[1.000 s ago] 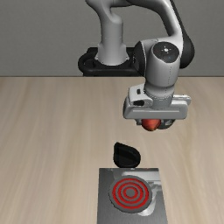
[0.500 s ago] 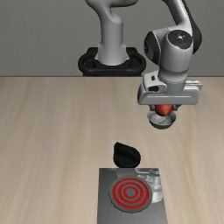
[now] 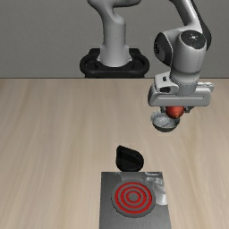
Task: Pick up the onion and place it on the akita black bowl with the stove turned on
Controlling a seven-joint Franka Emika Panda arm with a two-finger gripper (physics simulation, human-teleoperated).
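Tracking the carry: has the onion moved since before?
Yes. The onion, in the gripper, shifted toward the exterior view's right, and is now just above the black bowl.

From my remote desk I see the small reddish onion (image 3: 177,111) held off the tabletop toward the exterior view's right, pinched between the fingers of the gripper (image 3: 175,114). The akita black bowl (image 3: 130,157) is glossy and dark and sits right of the middle of the scene, just below the onion, well away from the stove (image 3: 111,183). The stove is a flat grey unit nearest the viewer, and its burner glows in concentric red rings.
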